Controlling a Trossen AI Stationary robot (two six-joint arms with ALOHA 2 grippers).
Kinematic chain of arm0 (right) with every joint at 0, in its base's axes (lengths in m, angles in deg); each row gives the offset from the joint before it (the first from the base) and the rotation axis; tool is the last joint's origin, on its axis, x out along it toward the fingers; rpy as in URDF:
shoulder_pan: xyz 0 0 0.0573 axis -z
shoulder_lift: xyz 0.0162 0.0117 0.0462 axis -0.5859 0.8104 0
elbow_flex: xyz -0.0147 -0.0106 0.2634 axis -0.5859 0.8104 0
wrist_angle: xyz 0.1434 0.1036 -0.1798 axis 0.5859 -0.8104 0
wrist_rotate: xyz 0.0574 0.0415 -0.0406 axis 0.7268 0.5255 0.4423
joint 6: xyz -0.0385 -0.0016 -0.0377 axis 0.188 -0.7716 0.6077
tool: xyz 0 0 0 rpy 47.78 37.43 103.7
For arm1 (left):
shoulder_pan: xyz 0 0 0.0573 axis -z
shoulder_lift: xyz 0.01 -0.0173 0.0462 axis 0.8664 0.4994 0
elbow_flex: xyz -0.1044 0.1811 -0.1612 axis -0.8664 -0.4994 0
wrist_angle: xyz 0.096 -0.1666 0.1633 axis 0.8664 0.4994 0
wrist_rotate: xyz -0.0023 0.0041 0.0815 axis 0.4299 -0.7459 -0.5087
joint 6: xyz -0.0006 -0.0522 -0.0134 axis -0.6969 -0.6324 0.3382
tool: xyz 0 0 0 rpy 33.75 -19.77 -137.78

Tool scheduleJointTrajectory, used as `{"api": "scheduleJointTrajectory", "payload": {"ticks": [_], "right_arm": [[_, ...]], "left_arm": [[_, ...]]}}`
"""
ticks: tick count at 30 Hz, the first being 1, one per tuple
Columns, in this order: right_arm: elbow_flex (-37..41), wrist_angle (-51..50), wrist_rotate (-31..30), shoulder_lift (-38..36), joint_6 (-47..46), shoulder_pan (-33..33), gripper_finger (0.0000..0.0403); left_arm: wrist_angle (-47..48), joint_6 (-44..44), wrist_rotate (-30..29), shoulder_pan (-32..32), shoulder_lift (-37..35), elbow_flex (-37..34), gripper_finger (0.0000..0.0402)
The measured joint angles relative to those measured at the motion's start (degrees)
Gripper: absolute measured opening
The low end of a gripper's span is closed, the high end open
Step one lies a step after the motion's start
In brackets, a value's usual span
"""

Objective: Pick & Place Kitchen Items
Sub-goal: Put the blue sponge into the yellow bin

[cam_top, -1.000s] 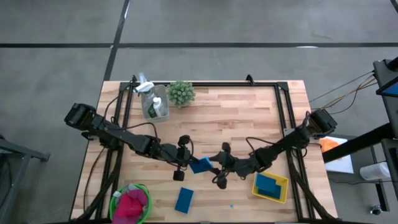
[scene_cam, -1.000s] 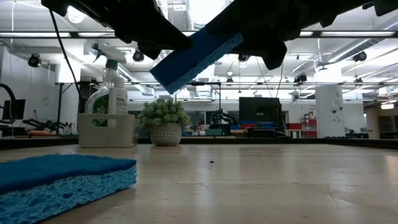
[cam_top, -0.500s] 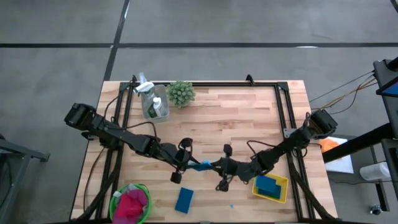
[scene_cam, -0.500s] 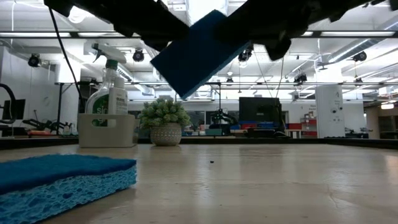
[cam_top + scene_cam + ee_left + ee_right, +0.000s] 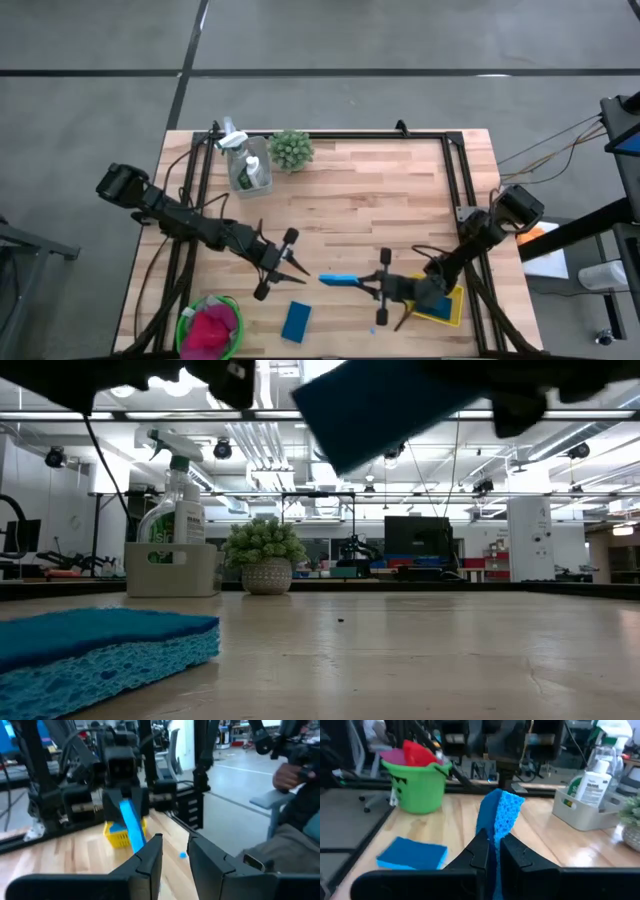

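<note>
Near the desk's front edge, the right gripper (image 5: 377,284) is clamped on one blue sponge (image 5: 338,278), held edge-up above the wood, just left of its fingertips. The left gripper (image 5: 283,264) hovers close by, fingers apart and empty. Two sponges already lie in the yellow tray (image 5: 447,312) at the front right; another sponge (image 5: 295,321) waits on the desk beside the green bucket (image 5: 186,327) of cloths.

light: bright, ceiling strips | shadows: soft | wrist views: blurred

Blue sponge (image 5: 337,278), green bucket (image 5: 186,328)
</note>
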Motion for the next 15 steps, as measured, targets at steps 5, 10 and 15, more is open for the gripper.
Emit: {"api": "scheduleJointTrajectory", "payload": {"ticks": [5,10,15], "right_arm": [[1.4,2.7,-4.0,-0.4,2.3,-4.8,0.0018],[1.6,-3.5,-10.9,-5.4,1.5,-12.0,0.0018],[1.6,-17.9,-17.5,-14.2,-6.6,-19.9,0.0018]], "left_arm": [[0.0,-1.2,0.2,0.1,-0.5,-2.5,0.0098],[0.2,-2.3,-0.5,0.0,-0.6,-3.5,0.0099],[0.3,-2.3,-0.7,0.0,-0.6,-3.5,0.0099]]}}
